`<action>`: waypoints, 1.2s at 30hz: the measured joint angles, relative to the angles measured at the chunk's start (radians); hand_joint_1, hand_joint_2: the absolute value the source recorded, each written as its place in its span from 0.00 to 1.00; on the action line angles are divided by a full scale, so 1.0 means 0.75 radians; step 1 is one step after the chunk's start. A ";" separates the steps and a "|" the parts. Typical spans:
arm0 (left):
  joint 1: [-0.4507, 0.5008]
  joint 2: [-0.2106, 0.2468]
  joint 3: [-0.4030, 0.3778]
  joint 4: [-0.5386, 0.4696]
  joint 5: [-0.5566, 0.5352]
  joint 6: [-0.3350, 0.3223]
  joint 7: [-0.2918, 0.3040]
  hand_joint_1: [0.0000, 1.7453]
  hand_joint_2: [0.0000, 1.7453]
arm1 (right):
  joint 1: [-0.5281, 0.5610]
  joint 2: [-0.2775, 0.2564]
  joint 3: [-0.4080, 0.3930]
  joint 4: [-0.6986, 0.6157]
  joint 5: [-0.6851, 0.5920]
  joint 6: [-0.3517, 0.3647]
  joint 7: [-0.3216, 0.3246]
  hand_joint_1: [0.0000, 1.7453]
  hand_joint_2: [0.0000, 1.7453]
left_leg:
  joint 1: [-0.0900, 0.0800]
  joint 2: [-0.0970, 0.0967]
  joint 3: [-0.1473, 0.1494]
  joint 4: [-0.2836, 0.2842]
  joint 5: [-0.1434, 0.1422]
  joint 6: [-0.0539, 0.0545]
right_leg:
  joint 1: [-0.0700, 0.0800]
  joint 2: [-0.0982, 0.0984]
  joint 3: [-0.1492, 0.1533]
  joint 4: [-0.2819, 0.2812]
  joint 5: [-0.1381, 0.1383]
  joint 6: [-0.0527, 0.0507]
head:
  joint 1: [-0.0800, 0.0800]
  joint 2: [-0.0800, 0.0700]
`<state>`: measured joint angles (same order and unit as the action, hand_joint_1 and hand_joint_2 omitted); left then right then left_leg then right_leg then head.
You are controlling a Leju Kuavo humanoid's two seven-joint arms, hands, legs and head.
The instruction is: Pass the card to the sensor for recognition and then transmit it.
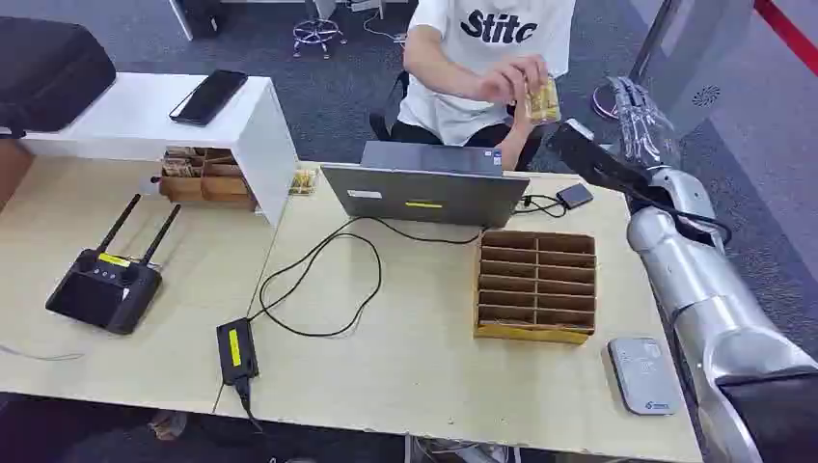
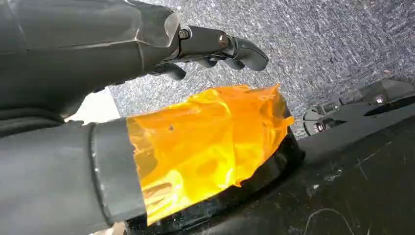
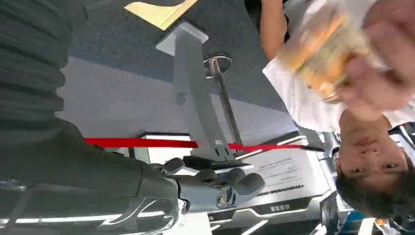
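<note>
Standing on grey carpet [image 1: 289, 48], pale wooden table [image 1: 415, 367] bore brown slotted cardboard tray [image 1: 535, 285], grey card sensor [image 1: 644, 374] beside it; right hand [image 1: 603, 159] and left hand [image 2: 215, 46] empty, fingers apart.

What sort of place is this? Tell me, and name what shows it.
Probably an indoor robot test or demo space with office furnishing: a light wooden table carrying a laptop and a remote controller, grey carpet, and a person seated opposite.
</note>
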<state>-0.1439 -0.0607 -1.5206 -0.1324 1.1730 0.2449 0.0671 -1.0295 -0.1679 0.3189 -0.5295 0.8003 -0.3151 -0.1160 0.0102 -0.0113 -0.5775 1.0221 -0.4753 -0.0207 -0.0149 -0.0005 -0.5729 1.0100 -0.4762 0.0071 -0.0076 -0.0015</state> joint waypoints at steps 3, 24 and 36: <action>0.000 -0.001 -0.001 0.000 0.000 -0.002 0.000 0.00 0.00 | 0.000 0.001 -0.002 0.019 0.000 -0.012 -0.001 0.00 1.00 | 0.000 0.000 0.000 0.000 0.000 0.000 | 0.000 0.000 0.000 0.000 0.000 0.000 | 0.000 0.000; 0.000 -0.001 -0.008 0.000 0.005 -0.003 -0.005 0.00 0.00 | 0.002 0.019 -0.008 0.028 0.010 -0.041 -0.045 0.98 1.00 | 0.000 0.000 0.000 0.000 0.000 0.000 | 0.000 0.000 0.000 0.000 0.000 0.000 | 0.001 0.000; 0.000 -0.001 -0.009 0.000 0.005 -0.003 -0.005 0.00 0.00 | 0.003 0.023 -0.023 0.028 0.008 -0.042 -0.049 0.96 1.00 | 0.000 0.000 -0.001 0.000 0.000 0.000 | 0.000 0.000 -0.001 0.000 0.000 0.000 | 0.001 0.000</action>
<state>-0.1436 -0.0614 -1.5270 -0.1324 1.1769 0.2426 0.0637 -1.0275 -0.1503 0.3014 -0.5085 0.8064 -0.3468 -0.1526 0.0103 -0.0112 -0.5782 1.0222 -0.4753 -0.0207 -0.0148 -0.0006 -0.5736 1.0101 -0.4762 0.0071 -0.0072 -0.0015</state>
